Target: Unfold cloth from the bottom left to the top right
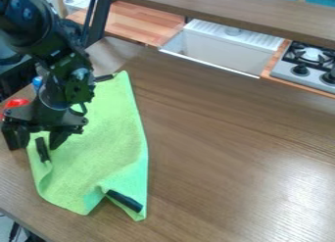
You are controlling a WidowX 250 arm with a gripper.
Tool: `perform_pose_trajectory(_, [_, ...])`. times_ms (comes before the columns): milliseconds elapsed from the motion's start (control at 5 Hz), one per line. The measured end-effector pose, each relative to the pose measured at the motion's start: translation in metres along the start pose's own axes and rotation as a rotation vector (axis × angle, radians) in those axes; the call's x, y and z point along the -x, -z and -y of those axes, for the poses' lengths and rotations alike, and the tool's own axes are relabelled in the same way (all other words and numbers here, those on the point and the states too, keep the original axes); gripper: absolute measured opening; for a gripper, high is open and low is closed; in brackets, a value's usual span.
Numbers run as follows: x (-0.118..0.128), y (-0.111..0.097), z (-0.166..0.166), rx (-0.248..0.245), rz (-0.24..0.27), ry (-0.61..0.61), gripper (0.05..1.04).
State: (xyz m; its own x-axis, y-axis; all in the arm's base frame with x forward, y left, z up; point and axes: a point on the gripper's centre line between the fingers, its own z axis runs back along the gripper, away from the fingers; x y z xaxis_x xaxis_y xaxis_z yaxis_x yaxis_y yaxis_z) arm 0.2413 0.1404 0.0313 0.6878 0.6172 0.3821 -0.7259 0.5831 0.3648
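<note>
1. Wooden table (222, 153), brown and glossy, running across the scene with a pale sheen at the near right
2. Brown ledge (229, 12), raised along the far side
3. Black robot arm (56, 55), coming in at the far left and angled down over the table's left side
4. Green cloth (108, 138), on the table's left part, longer from far to near than it is wide; its near end is creased and partly turned over
5. White sink (226, 47), beyond the table, right of a wooden countertop (144, 23)
6. Grey stove (311, 67), far right, with a black burner grate and dark knobs
7. Gripper (36, 144), over the cloth's left edge, its fingers spread apart and clenched on nothing
8. Dark strips on the cloth: one near (124, 201), one left between the fingers, one at the far end
9. Red object (17, 103), far left, just beside the arm; what it is I cannot tell
</note>
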Motion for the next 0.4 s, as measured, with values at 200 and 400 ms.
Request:
perform_pose_trajectory(200, [0.0013, 0.0018, -0.0032, 0.0, -0.02, -0.009, 0.989])
perform_pose_trajectory(400, [0.002, 0.0022, -0.0038, 0.0, -0.027, -0.009, 0.995])
